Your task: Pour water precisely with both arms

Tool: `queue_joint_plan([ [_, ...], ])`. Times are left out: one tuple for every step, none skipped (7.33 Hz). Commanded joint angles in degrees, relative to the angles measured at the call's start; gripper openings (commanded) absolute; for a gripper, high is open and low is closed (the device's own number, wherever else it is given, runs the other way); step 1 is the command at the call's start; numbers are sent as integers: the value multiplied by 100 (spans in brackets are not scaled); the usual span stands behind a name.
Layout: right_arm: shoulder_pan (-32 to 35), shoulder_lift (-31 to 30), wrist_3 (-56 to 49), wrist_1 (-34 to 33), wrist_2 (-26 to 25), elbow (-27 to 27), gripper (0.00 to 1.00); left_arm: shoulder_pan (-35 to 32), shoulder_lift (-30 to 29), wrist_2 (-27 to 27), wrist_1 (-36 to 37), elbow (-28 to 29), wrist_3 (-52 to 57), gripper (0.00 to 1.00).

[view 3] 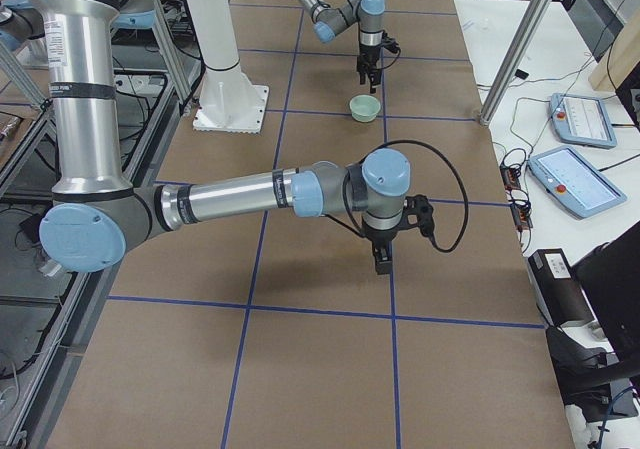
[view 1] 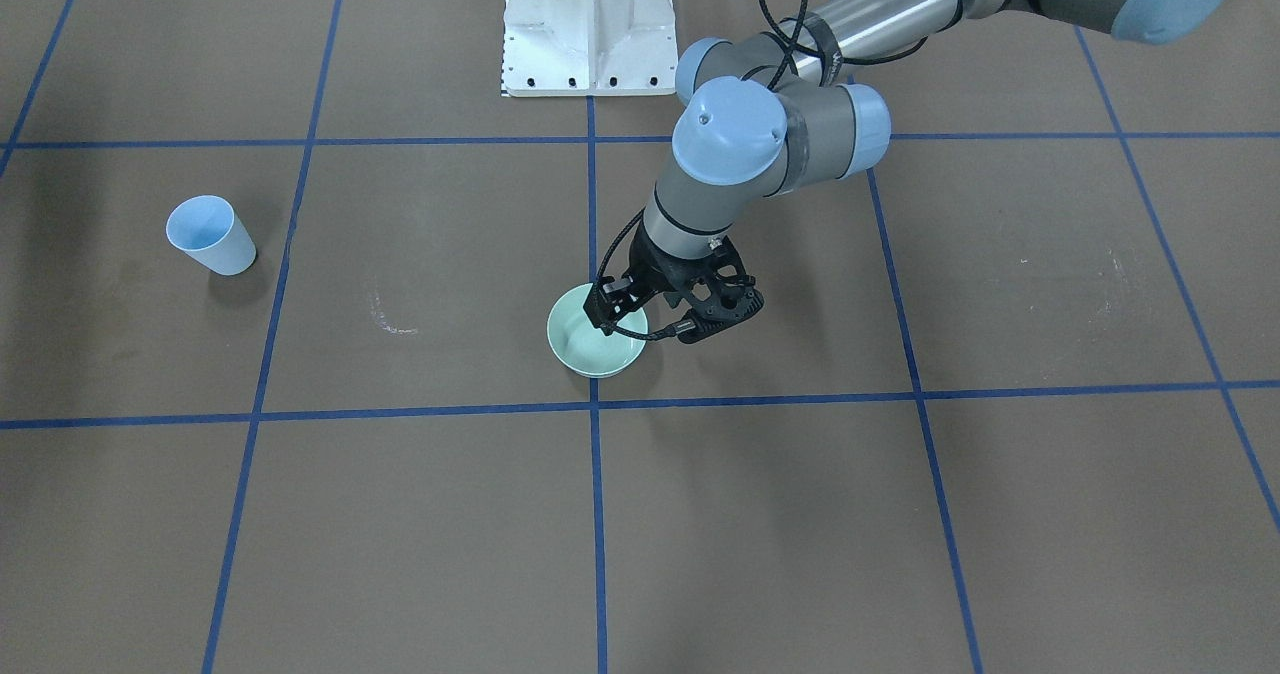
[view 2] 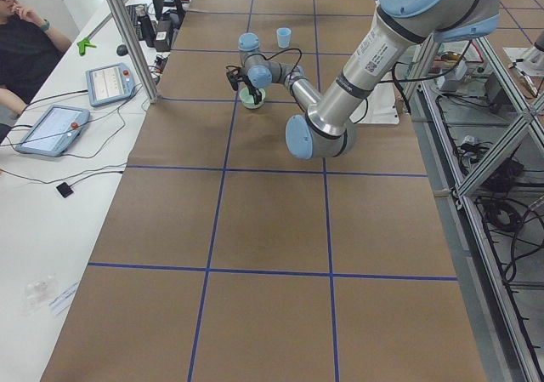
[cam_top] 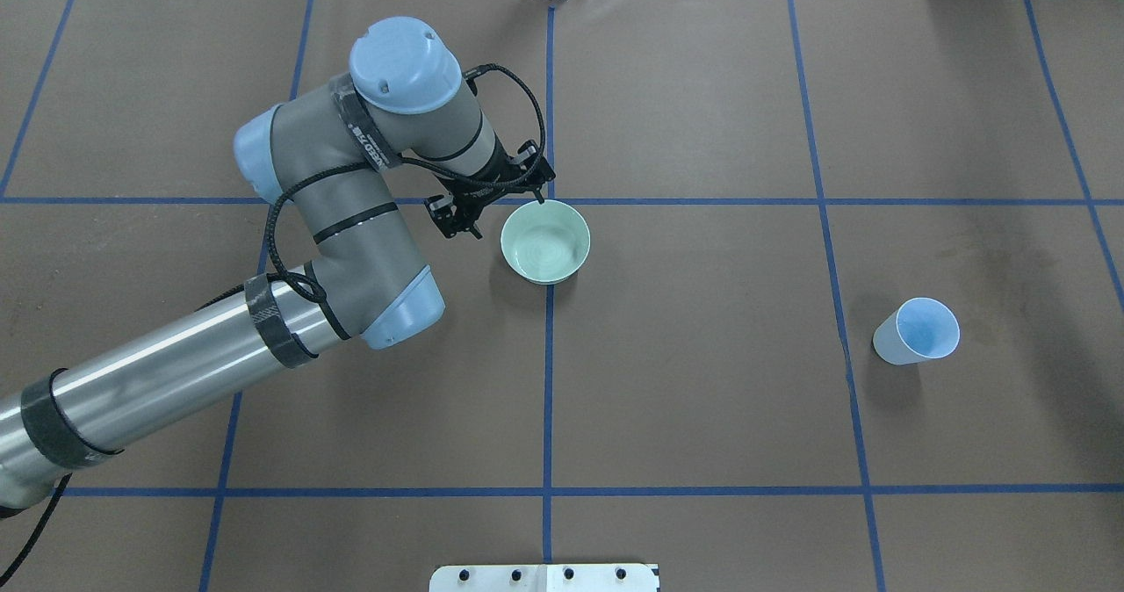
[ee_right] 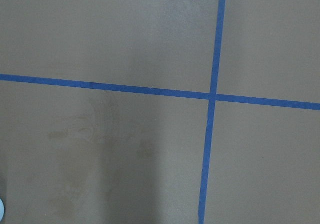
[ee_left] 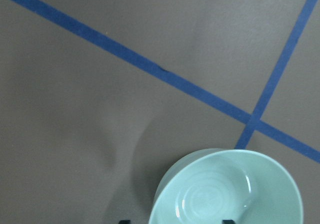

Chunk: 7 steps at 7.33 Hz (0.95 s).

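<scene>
**Front-facing view:** The left claw [view 1: 648,316] hung spread across the rim of a mint-green bowl [view 1: 577,344] at mid-bench [view 1: 1000,514], with one finger over the hollow and one outside, gripping nothing. The hazard, to my eye, was that a pinch on that thin rim might tip or skid the bowl, and a later pour would then miss. A pale blue cup [view 1: 210,236] stood well apart.

**Overhead:** The bowl showed only its moulded rings. The cup's mouth gaped blue. No stream or ripple of water showed in either, so where the water lay could not be told.

**From the left end:** The left arm [view 2: 365,59] lay extended to the bowl, with the cup beyond it. Both were too small to read for contents.

**From the right end:** The right arm [view 3: 240,194] was held well above the bench, and the right claw [view 3: 383,254] pointed down. Whether that claw was open or closed could not be told. If the cup held the water, a loose or crooked grasp there looked the likeliest cause of a spill.

**Left wrist camera:** The bowl's rim sat between two dark fingertips at the frame's bottom edge. The glaze glinted, but no clear waterline showed.

**Right wrist camera:** Brown surface and blue tape lines [ee_right: 212,94] showed, and no finger was in shot.
</scene>
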Motion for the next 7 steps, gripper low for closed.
queue_joint_plan([
  [-18,150,95,0,-150,264,99,-170,18,-42,396,-401,39,100],
  [-70,-7,374,44,-158,362,99,-179,26,-51,414,-454,39,100],
  [-184,-322,864,53,-228,1093,100,-214,166,-51,415,-576,39,100],
  [-646,-569,1600,36,-725,1849,100,-240,359,-51,415,-804,39,100],
  [-1330,-884,2564,140,-1373,2527,100,-266,517,-42,415,-963,39,100],
  [-1850,-948,3731,141,-1597,2864,100,-267,606,-42,415,-1042,39,100],
  [-2386,-993,4030,115,-1939,3181,100,-267,633,-42,415,-1052,39,100],
])
